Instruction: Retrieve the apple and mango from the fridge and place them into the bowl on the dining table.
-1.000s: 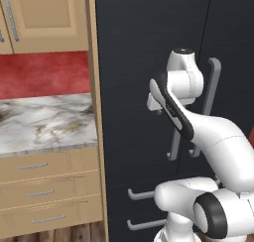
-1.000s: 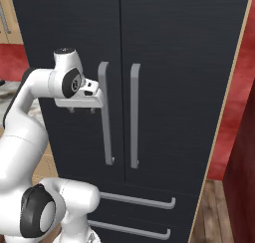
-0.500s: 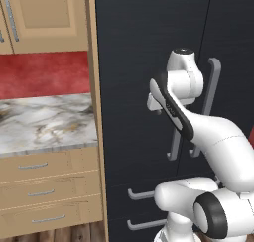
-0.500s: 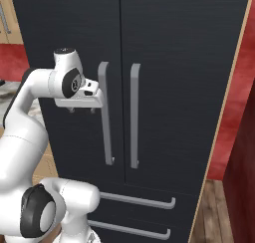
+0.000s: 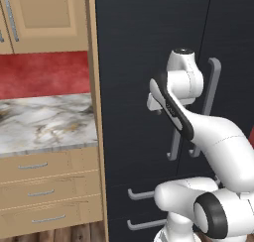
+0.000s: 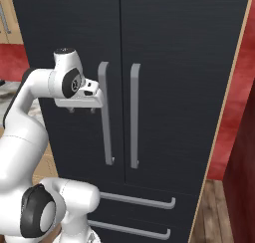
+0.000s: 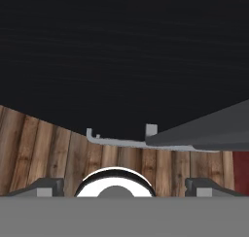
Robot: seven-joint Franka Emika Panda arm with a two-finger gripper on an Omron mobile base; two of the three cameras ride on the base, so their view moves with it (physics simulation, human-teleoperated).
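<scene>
Hovering with its jaws spread wide beside the left grey bar handle (image 6: 105,115) of the tall black double-door fridge (image 6: 164,48), the two-finger gripper (image 6: 82,109) grips nothing. Both doors are shut, so I cannot tell where the fruit sits; closing off-centre could let the fingers slip off the bar.

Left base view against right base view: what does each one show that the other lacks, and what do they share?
Left base view alone: a broad view of the tan upper cabinet, the marble counter and the drawers beside the fridge. Right base view alone: the wood floor to the right of the fridge. Both share the black fridge, doors shut, its grey bar handles and lower drawer handles, and the red wall.
</scene>
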